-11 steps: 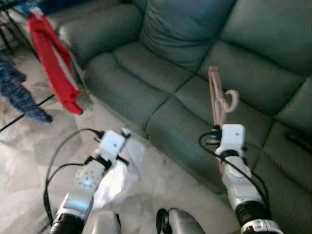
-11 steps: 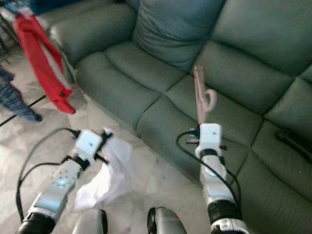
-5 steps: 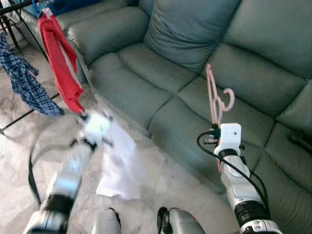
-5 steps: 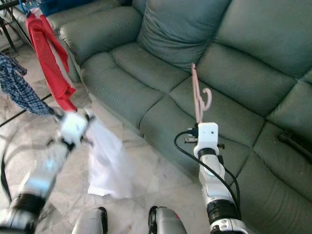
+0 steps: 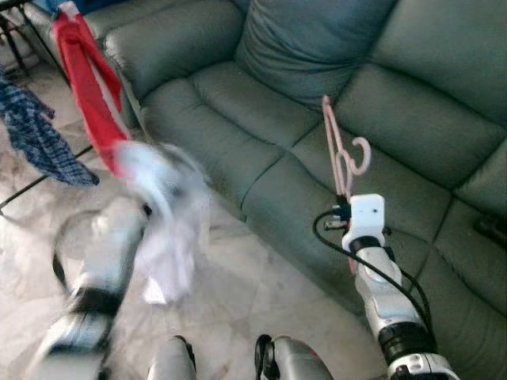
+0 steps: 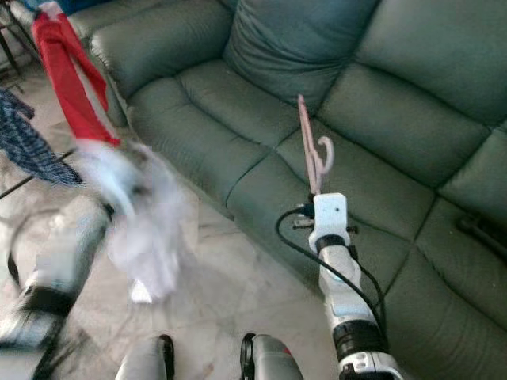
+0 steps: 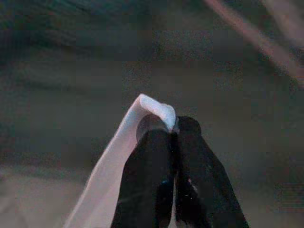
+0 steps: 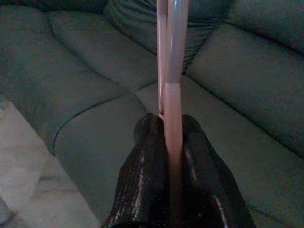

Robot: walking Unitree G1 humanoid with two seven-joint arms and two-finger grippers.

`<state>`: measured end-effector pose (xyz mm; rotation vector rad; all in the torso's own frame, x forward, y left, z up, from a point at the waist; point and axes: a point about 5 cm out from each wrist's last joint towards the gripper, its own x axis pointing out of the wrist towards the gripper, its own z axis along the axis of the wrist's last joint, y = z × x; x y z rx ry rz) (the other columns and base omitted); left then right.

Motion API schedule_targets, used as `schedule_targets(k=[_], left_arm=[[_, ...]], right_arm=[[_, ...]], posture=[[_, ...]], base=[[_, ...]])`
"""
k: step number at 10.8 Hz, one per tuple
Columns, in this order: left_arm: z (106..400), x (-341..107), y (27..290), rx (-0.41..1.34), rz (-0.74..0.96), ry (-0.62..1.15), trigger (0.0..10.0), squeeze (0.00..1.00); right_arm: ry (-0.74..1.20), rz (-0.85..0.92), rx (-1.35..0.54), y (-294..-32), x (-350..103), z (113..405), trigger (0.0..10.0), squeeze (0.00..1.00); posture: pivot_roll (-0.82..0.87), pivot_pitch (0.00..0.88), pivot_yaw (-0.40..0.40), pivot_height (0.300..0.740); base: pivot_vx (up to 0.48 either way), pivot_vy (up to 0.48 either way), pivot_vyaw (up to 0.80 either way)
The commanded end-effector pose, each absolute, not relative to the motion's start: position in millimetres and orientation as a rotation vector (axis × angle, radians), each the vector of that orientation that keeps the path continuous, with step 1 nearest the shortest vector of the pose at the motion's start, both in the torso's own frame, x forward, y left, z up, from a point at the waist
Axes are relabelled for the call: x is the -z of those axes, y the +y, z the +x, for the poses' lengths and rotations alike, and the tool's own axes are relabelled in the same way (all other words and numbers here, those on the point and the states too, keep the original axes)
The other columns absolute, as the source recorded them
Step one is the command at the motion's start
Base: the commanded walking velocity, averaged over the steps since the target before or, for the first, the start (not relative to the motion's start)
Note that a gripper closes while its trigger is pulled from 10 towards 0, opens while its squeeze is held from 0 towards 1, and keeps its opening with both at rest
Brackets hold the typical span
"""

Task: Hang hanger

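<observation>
My right gripper [image 8: 172, 124] is shut on a pink plastic hanger [image 5: 339, 154], which stands upright in front of the sofa seat, hook out to the side. My left gripper [image 7: 174, 127] is shut on a white cloth [image 5: 170, 229]. That cloth hangs from the blurred left arm [image 5: 103, 269] over the floor by the sofa's left end. In the left wrist view the cloth [image 7: 114, 166] trails from the closed fingertips.
A green sofa [image 5: 317, 95] spans the back. A red garment [image 5: 87, 87] and a blue checked shirt [image 5: 36, 142] hang at the far left on a dark rack. Pale marble floor [image 5: 238, 309] lies below. My own feet [image 5: 273, 360] show at the bottom edge.
My left arm has swung up and toward the sofa with the white cloth, now blurred. The right gripper with the hanger has shifted slightly left.
</observation>
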<state>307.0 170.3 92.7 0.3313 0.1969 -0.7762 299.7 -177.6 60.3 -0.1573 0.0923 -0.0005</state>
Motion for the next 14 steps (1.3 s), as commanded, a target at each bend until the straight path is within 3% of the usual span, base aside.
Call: schedule_targets(k=[1, 2, 3, 4, 6, 7, 8, 9, 10, 11, 14], left_arm=[[298.3, -80.5, 193.5, 0.878, 0.595, 0.279, 10.0, 0.0], [304.5, -70.3, 240.5, 0.793, 0.951, 0.47, 10.0, 0.0], [320.4, -84.3, 257.5, 0.624, 1.06, 0.466, 10.0, 0.0], [347.0, -125.5, 257.7, 0.385, 1.016, 0.262, 10.0, 0.0], [365.6, -167.7, 231.6, 0.266, 0.806, -0.095, 10.0, 0.0], [360.1, -151.4, 212.2, 0.475, 0.658, -0.029, 10.0, 0.0], [349.5, -133.9, 203.9, 0.666, 0.617, 0.07, 10.0, 0.0], [329.1, -104.4, 212.3, 0.865, 0.808, 0.251, 10.0, 0.0], [335.8, -104.2, 236.3, 0.736, 1.092, 0.264, 10.0, 0.0], [351.7, -129.6, 235.0, 0.567, 1.026, 0.135, 10.0, 0.0], [367.0, -170.9, 228.5, 0.366, 1.039, -0.129, 10.0, 0.0]], right_arm=[[0.081, -0.159, 0.012, -181.8, -62.2, 299.2, 10.0, 0.0], [0.086, -0.154, 0.018, -182.4, -60.8, 298.8, 10.0, 0.0], [0.086, -0.156, 0.013, -180.2, -60.3, 298.2, 10.0, 0.0], [0.085, -0.156, 0.007, -177.9, -60.0, 298.0, 10.0, 0.0], [0.084, -0.158, 0.004, -177.5, -60.7, 300.0, 10.0, 0.0], [0.081, -0.156, 0.002, -175.4, -61.3, 301.8, 10.0, 0.0], [0.08, -0.153, 0.001, -174.4, -61.4, 302.0, 10.0, 0.0], [0.08, -0.151, -0.003, -172.2, -60.9, 301.9, 10.0, 0.0], [0.083, -0.148, -0.007, -171.1, -59.6, 301.1, 10.0, 0.0], [0.091, -0.142, -0.003, -172.8, -58.5, 300.7, 10.0, 0.0], [0.138, -0.174, -0.097, -186.3, -61.3, 307.3, 10.0, 0.0]], posture=[[-0.01, 0.143, -0.048, 0.74], [-0.01, 0.141, -0.046, 0.74], [-0.01, 0.138, -0.045, 0.74], [-0.01, 0.133, -0.047, 0.74], [-0.01, 0.126, -0.046, 0.74], [-0.01, 0.125, -0.044, 0.74], [-0.01, 0.125, -0.043, 0.74], [0.0, 0.126, -0.041, 0.74], [0.0, 0.128, -0.036, 0.74], [0.0, 0.129, -0.035, 0.74], [-0.01, 0.129, -0.042, 0.74]], base=[[0.0, 0.0, 0.0], [0.0, 0.0, 0.0], [0.0, 0.0, 0.0], [0.0, 0.0, 0.0], [0.0, 0.0, 0.0], [0.0, 0.0, 0.0], [0.0, 0.0, 0.0], [0.0, 0.0, 0.0], [0.0, 0.0, 0.0], [0.0, 0.0, 0.0], [0.0, 0.0, 0.0]])
